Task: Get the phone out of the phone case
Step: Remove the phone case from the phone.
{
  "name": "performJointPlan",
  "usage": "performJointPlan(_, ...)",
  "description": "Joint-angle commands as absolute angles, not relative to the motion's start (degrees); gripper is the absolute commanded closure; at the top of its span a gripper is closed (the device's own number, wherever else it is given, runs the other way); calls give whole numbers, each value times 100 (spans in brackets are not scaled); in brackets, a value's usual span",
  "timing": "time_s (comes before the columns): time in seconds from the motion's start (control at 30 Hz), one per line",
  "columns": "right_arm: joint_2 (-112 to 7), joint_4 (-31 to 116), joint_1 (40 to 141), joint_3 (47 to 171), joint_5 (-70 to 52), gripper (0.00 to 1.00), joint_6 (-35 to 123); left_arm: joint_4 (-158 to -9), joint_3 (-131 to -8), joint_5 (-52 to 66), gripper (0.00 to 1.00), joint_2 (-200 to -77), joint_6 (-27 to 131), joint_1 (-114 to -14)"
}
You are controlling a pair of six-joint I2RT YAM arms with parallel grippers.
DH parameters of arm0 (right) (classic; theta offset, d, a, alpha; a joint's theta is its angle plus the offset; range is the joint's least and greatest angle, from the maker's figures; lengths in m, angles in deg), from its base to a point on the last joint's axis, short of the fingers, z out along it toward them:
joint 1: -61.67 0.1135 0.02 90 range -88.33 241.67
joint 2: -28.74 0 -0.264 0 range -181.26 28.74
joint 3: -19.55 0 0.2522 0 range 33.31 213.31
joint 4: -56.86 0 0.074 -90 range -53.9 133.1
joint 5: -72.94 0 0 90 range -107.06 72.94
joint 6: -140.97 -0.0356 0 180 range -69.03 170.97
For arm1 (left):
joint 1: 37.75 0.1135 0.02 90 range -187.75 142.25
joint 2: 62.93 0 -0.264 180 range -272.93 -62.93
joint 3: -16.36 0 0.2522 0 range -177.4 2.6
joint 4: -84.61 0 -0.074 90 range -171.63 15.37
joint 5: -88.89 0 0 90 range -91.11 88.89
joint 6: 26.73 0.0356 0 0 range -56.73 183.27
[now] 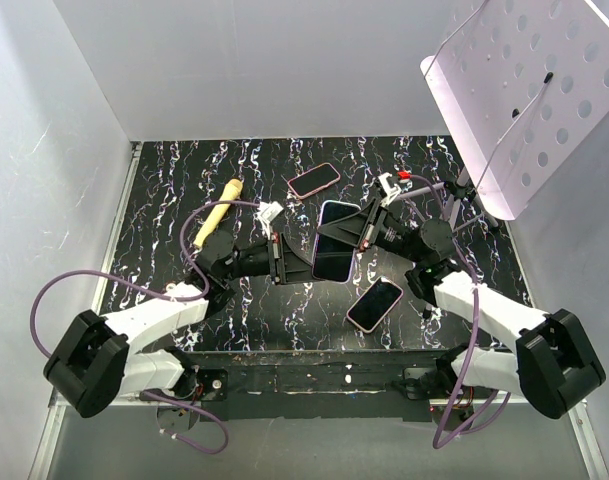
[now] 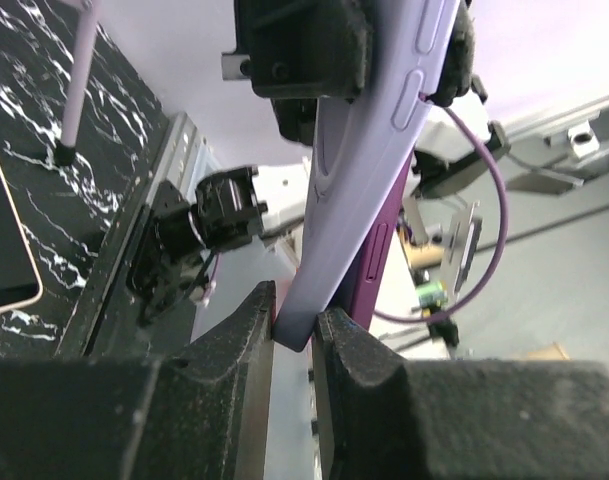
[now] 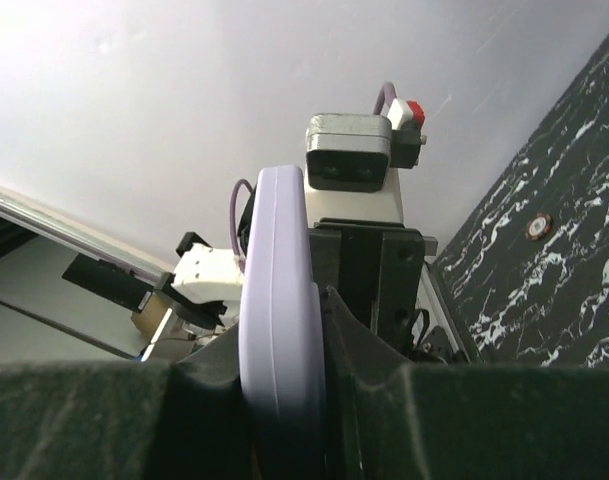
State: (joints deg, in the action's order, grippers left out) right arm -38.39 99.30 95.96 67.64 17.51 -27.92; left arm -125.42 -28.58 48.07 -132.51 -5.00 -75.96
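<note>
Two claws share one object: the left claw [image 1: 302, 262] and the right claw [image 1: 364, 228] meet over the middle of the black white-veined bench [image 1: 164, 200]. Both are clamped on the lavender rubbery phone case [image 1: 337, 206], which is held off the surface. Container check: the case carries the dark-screened phone [image 1: 334, 250], screen toward the top camera. Left wrist view: the left claw [image 2: 294, 325] is closed on the lower edge of the case [image 2: 374, 150]. The phone's dark purple side [image 2: 381, 250] shows along the lavender wall, seemingly a little proud of it low down; how far it is unseated I cannot tell. Right wrist view: the right claw [image 3: 284, 340] pinches the rounded case edge [image 3: 276, 260], pads touching on both sides. Edges and room: the rear pink-cased phone [image 1: 314, 180] lies flat just behind the held case. The front pink-cased phone [image 1: 374, 304] lies flat near the right arm. A cream cylinder [image 1: 217, 213] lies left of centre, beside the left arm's cable. A white perforated panel [image 1: 524, 90] overhangs the right rear corner. Bare bench shows along the left edge.
</note>
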Motion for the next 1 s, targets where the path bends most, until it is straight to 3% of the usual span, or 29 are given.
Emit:
performJointPlan(0.0,-3910,12024,10447,7260,1643,99,-3551,-11950,-2623,2509,81,-13325,-915,-7686)
performJointPlan(0.17,-4289,12570,10720,7146,1257,99,-3569,-12134,-2702,2499,81,-13482,-986,-7765)
performJointPlan(0.27,-4412,12484,10869,7189,1098,99,-3349,-12285,-2685,2455,96,-13667,-863,-7826)
performJointPlan(0.33,-4421,12483,10922,7189,932,99,-3358,-12066,-2615,2298,100,-13667,-723,-7853)
performJointPlan(0.5,-4271,12544,10984,7128,308,99,-3479,-10511,-2422,921,100,-13334,673,-7923)
performJointPlan(0.63,-4482,13457,11106,7137,-439,99,-4121,-11165,-1571,-513,100,-13000,1166,-7932)
performJointPlan(0.8,-4579,13485,11423,7523,-836,99,-4404,-12170,-1111,-648,100,-12859,1492,-7932)
performJointPlan(0.97,-4421,13187,11546,7708,-942,99,-4649,-11811,-1243,-937,100,-12797,1563,-7932)
